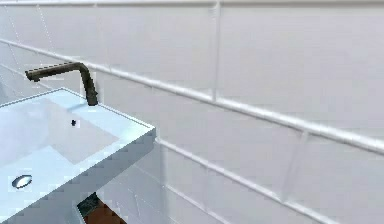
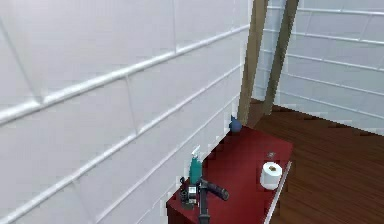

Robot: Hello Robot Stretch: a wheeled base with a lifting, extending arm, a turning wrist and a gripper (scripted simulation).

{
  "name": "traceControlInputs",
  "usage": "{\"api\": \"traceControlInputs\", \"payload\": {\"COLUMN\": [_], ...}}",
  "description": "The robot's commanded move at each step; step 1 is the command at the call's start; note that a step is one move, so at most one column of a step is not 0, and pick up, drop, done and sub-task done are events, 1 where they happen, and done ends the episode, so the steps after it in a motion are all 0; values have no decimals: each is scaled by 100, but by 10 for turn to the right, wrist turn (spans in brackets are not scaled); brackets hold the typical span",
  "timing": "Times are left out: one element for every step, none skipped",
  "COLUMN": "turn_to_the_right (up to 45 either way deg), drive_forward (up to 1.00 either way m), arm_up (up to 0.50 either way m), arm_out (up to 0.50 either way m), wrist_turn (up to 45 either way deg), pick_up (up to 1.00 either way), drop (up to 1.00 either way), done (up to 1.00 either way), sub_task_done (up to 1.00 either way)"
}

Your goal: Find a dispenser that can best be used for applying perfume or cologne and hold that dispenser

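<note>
And here's the end effector [image 2: 199, 187], low in the arm side view, over the near end of a dark red tabletop [image 2: 246, 158]. Right beyond it, farther out toward the tiled wall [image 2: 100, 95], stands a slim teal dispenser [image 2: 194, 164] with a pale top. From its shape I'd call it a spray bottle, and the likeliest match for perfume or cologne.

The dispenser's base sits just past the end effector's far end, a touch toward the arm side view's left. Its long axis is upright, rising above the end effector. Whether the two are touching, I cannot tell.

As for the grasp, with the bottle standing on the tabletop directly behind the fingers, I cannot tell whether the end effector has anything in hand.

A white roll [image 2: 269, 176] sits well off to the end effector's right in this view. A small grey-blue object [image 2: 234, 124] lies much farther along the tabletop, by the wall. In the forward view are a pale sink [image 1: 112, 146] and its bronze faucet [image 1: 68, 73].

My read is that the coming move turns on that short outward gap, with a slight leftward correction.
</note>
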Motion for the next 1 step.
{"api": "traceControlInputs", "payload": {"turn_to_the_right": [0], "drive_forward": [0], "arm_up": [0], "arm_out": [0], "wrist_turn": [0], "pick_up": [100], "drop": [0], "done": [0], "sub_task_done": [0]}}
